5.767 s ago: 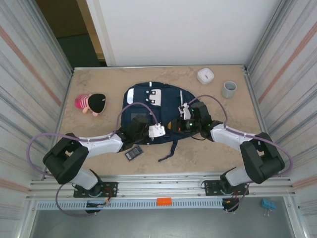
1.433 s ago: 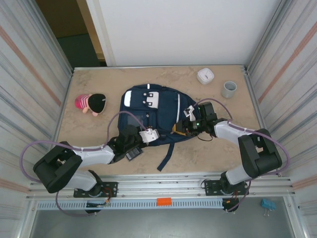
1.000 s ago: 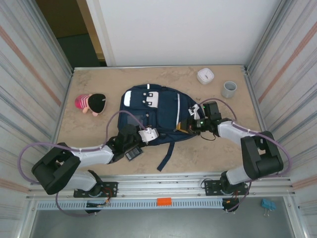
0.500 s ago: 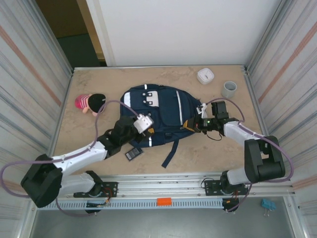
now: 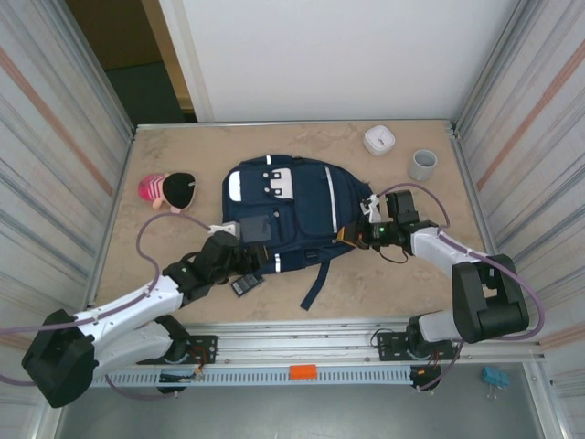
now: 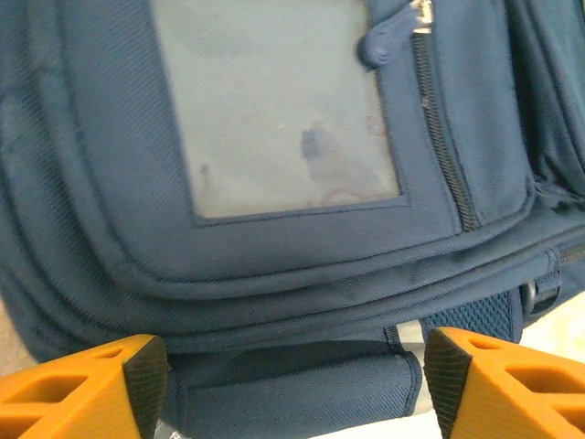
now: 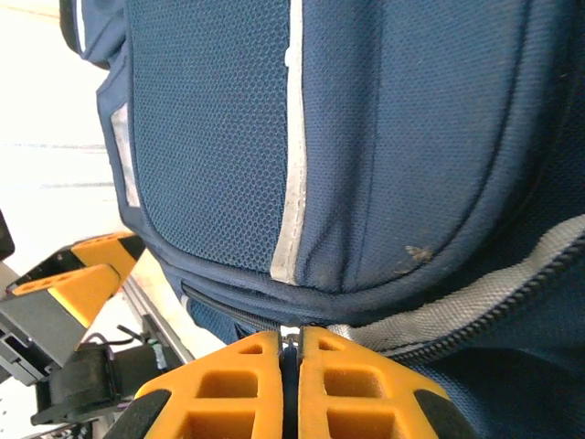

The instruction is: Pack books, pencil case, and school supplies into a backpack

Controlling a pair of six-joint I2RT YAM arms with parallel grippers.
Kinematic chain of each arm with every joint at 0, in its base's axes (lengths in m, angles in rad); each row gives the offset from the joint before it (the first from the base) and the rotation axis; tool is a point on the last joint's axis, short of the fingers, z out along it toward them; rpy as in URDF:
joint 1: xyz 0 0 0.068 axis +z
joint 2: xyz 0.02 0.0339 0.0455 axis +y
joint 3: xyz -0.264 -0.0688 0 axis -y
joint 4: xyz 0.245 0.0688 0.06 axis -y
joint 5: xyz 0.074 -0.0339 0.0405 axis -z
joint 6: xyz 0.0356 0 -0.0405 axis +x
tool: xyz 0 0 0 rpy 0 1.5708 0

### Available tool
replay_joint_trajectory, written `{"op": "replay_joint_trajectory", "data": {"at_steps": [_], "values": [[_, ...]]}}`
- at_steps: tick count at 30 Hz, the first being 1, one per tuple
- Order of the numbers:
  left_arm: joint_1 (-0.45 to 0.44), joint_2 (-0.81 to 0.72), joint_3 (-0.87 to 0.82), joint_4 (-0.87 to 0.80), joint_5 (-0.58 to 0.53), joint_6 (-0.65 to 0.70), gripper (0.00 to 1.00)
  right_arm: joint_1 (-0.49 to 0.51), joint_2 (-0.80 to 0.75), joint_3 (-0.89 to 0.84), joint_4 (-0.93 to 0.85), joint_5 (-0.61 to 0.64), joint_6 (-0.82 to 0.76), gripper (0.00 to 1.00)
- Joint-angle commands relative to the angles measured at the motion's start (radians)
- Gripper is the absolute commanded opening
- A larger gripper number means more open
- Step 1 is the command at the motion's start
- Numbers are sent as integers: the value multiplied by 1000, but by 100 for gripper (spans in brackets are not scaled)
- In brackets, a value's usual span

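The navy backpack [image 5: 302, 197] lies flat mid-table, front pocket [image 6: 274, 110] up. My left gripper [image 5: 239, 251] is at its near-left edge, open; the orange fingers [image 6: 82, 389] stand wide apart either side of the bag's lower fabric [image 6: 292, 384] and hold nothing. My right gripper [image 5: 361, 235] is at the bag's right side, shut on a zipper pull [image 7: 291, 337] at the seam. One of the school supplies, a black rectangle [image 5: 247, 284], lies on the table by the left gripper. The books are out of view.
A pink-and-black soft item [image 5: 169, 189] lies at the left; I cannot tell whether it is the pencil case. A white round device [image 5: 379, 140] and a grey cup [image 5: 422, 165] stand at the back right. A loose strap [image 5: 315, 279] trails toward the near edge.
My left gripper has opened, let go of the backpack and drawn back to the left. The right gripper has moved to the right and shut anew on the zipper pull.
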Motion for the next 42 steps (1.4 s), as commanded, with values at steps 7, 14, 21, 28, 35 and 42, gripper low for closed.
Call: {"op": "replay_joint_trajectory", "data": {"at_steps": [7, 14, 21, 28, 35, 42], "values": [[171, 98, 41, 93, 124, -62, 79, 72, -45, -24, 8, 39, 14, 0], [317, 340, 161, 219, 262, 29, 80, 170, -72, -55, 54, 96, 89, 0], [380, 604, 434, 274, 370, 91, 80, 288, -55, -50, 179, 186, 193, 0], [364, 534, 471, 167, 375, 28, 80, 352, -7, -19, 222, 259, 224, 0], [116, 312, 272, 174, 242, -193, 72, 385, -40, -14, 197, 300, 193, 0], [-25, 440, 214, 389, 238, -366, 70, 415, -58, -1, 173, 326, 173, 0]]}}
